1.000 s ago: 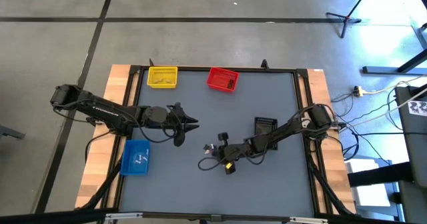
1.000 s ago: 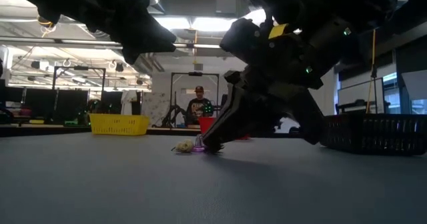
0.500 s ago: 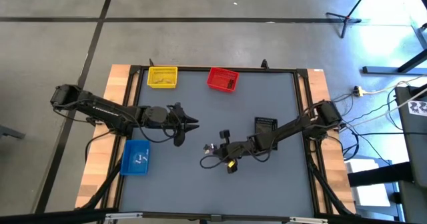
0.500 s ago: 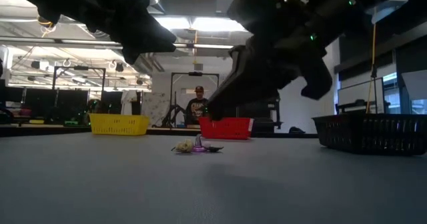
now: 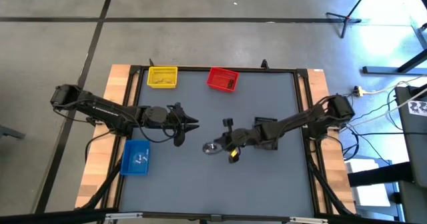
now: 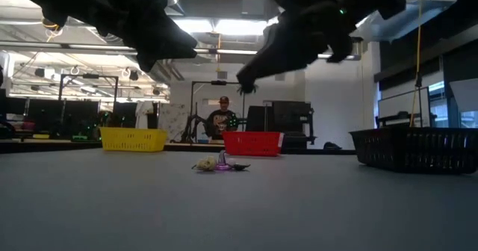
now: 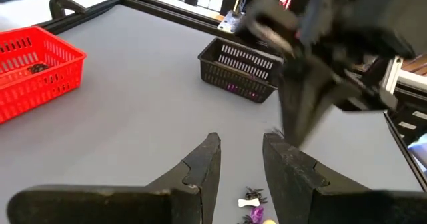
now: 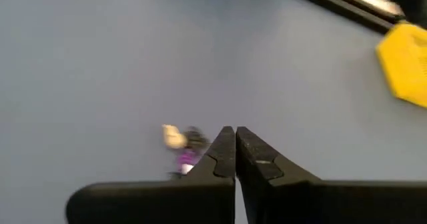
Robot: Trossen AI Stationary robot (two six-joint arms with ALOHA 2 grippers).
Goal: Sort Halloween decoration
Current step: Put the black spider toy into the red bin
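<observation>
A few tiny trinkets (image 5: 211, 149) lie in a cluster on the grey table: tan, purple and dark in the low view (image 6: 218, 164), plus a white bone-shaped one (image 7: 249, 201) in the left wrist view. My right gripper (image 5: 217, 144) hangs in the air just above and beside them, fingers shut (image 8: 231, 132). At its tip, a tiny dark speck shows in the low view (image 6: 244, 87). My left gripper (image 5: 194, 124) waits open left of the cluster, its fingers (image 7: 240, 154) aimed over it. My right gripper seems to pinch a tiny dark trinket (image 6: 244, 87) at the very ends of its two fingers, which slant down from the table's right. The piece is lifted clear of the table. The wrist view shows the closed fingers, so the piece itself is hidden there.
A yellow bin (image 5: 162, 77) and a red bin (image 5: 222, 79) stand at the far edge. A blue bin (image 5: 137, 157) is near the left side, and a black bin (image 5: 265, 125) sits under the right arm. A person (image 6: 222, 117) sits beyond the table.
My right gripper has risen from the table at the trinket cluster, fingers shut, and has drawn back a little toward the far edge. The tan, purple and dark pieces stay where they were. The left arm has kept still.
</observation>
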